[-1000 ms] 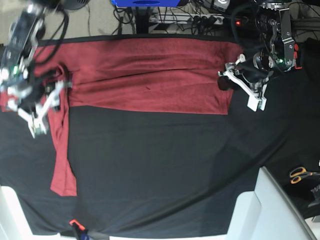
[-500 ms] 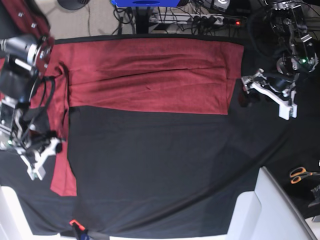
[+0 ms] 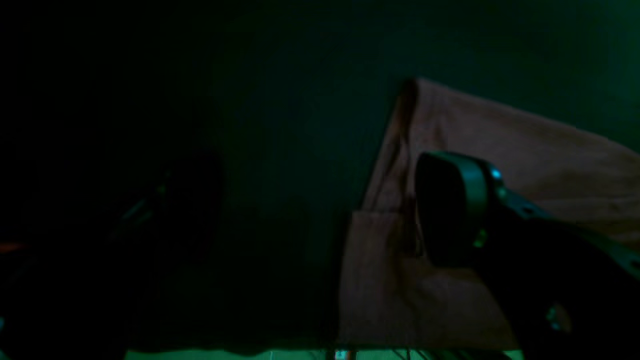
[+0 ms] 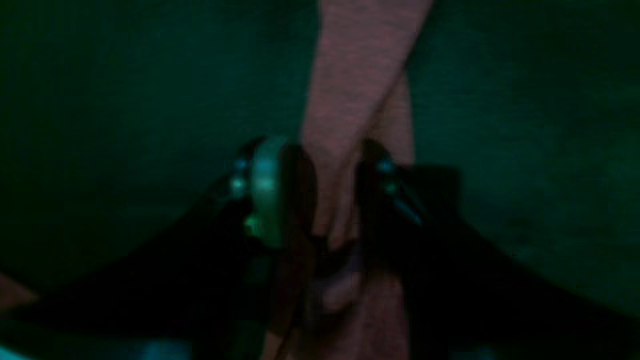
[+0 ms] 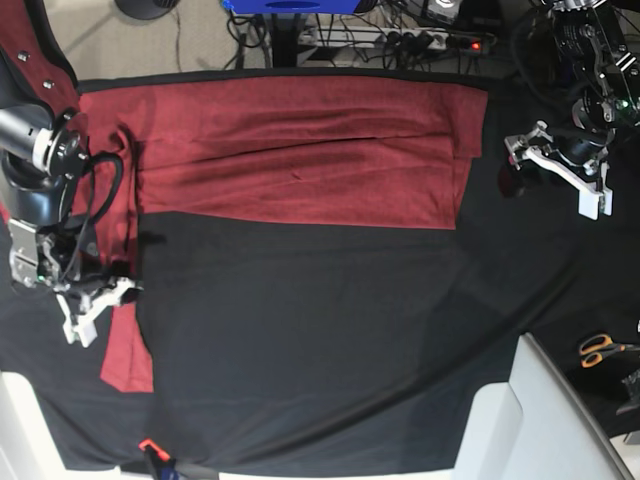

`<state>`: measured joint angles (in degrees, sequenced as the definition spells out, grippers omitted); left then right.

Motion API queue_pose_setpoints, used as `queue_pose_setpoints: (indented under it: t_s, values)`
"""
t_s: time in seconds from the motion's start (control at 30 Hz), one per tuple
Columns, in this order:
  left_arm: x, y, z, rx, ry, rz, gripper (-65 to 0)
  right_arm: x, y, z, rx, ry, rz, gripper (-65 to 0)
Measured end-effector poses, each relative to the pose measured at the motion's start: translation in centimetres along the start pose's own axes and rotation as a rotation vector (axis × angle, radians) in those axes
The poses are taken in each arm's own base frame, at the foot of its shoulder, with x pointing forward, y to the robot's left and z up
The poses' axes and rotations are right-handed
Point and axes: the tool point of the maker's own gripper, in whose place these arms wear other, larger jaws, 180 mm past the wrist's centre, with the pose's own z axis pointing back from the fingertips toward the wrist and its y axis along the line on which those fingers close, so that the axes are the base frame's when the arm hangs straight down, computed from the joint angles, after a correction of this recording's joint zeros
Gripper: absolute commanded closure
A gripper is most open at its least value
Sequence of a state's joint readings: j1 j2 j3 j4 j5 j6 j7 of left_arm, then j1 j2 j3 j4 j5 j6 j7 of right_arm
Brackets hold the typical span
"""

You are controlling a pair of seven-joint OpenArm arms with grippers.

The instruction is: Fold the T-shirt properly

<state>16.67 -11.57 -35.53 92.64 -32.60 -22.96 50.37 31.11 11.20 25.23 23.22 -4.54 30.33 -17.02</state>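
Note:
The maroon T-shirt (image 5: 300,150) lies as a wide folded band along the far side of the black cloth, with one long sleeve (image 5: 127,350) running toward the near edge at the left. My right gripper (image 5: 100,308) sits low on that sleeve. In the right wrist view the sleeve (image 4: 360,75) narrows between the fingers (image 4: 270,190), and the right gripper (image 4: 325,190) is closing on it. My left gripper (image 5: 555,175) hangs open to the right of the shirt's right edge, holding nothing. The left wrist view shows that gripper (image 3: 300,215) wide open beside the shirt's corner (image 3: 525,150).
A black cloth sheet (image 5: 330,340) covers the table. Orange-handled scissors (image 5: 600,349) lie at the right edge. A white angled panel (image 5: 540,420) stands at the near right. Cables and a power strip (image 5: 400,40) run beyond the far edge. A small orange item (image 5: 148,447) sits at the near edge.
The left gripper opened, let go of the shirt's right edge and drew off to the right. The right arm came down onto the sleeve, and its jaws closed in on it.

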Motion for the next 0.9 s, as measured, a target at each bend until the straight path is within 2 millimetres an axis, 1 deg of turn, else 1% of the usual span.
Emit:
queue_pose_setpoints:
  t_s: [0.03, 0.07, 0.1, 0.17, 0.23, 0.3, 0.37, 0.47, 0.53, 0.6, 0.67, 0.7, 0.77, 0.8, 0.83, 0.9]
  values:
    - [-0.2, 0.0, -0.1, -0.002, 0.005, 0.009, -57.9, -0.1, 0.0, 0.0, 0.001, 0.002, 0.000, 0.0]
    - [-0.4, 0.1, -0.2, -0.003, 0.011, 0.014, -57.9, -0.1, 0.0, 0.0, 0.001, 0.004, 0.000, 0.0]
    - [-0.6, 0.1, -0.3, -0.003, 0.013, 0.016, -57.9, -0.2, 0.0, 0.0, 0.001, 0.004, 0.001, -1.5]
    - [-0.7, 0.1, -0.3, -0.003, 0.016, 0.016, -57.9, -0.2, 0.0, 0.0, 0.002, 0.005, 0.000, 0.0]
    - [-0.6, 0.1, -0.3, -0.004, 0.016, 0.016, -57.9, -0.7, 0.5, 0.2, 0.021, 0.039, 0.028, 0.0]
    - [-0.7, 0.1, -0.3, -0.004, 0.015, 0.016, -57.9, -0.9, 1.4, 0.8, 0.033, 0.029, 0.088, 0.0]
    - [-0.7, 0.1, -0.2, -0.001, 0.017, 0.015, -57.9, -1.7, 2.3, 1.9, 0.016, 0.027, 0.155, 0.0]
    - [-0.5, 0.2, -0.2, 0.001, 0.015, 0.011, -57.9, -3.2, 4.5, 4.1, 0.003, 0.025, 0.241, 0.0]
    - [-0.5, 0.2, -0.3, 0.001, 0.015, 0.011, -57.9, -3.3, 5.7, 5.8, -0.010, 0.009, 0.286, 0.0]
    - [-0.5, 0.0, -0.3, -0.006, 0.015, 0.011, -57.9, -3.4, 7.0, 7.1, -0.030, 0.016, 0.374, 0.0]
    - [-0.6, -0.1, -0.4, -0.007, 0.016, 0.010, -57.9, -3.8, 9.2, 8.0, -0.010, -0.004, 0.444, 0.0]
    - [-0.6, -0.1, -0.4, -0.007, 0.016, 0.011, -57.9, -4.5, 10.5, 8.3, 0.012, -0.004, 0.478, 0.0]
    - [-0.3, -0.2, -0.5, -0.008, 0.011, 0.012, -57.9, -7.0, 13.0, 8.8, 0.052, 0.029, 0.521, 0.0]
    - [0.0, -0.2, -0.5, -0.009, 0.005, 0.010, -57.9, -7.6, 13.9, 9.2, 0.067, 0.027, 0.535, 0.0]
    - [0.2, -0.2, -0.7, -0.009, 0.000, 0.014, -57.9, -8.1, 14.7, 9.8, 0.073, 0.019, 0.543, 0.0]
    - [0.0, 0.0, -1.1, -0.013, 0.004, 0.035, -57.9, -8.1, 15.7, 10.7, 0.054, -0.008, 0.539, 0.0]
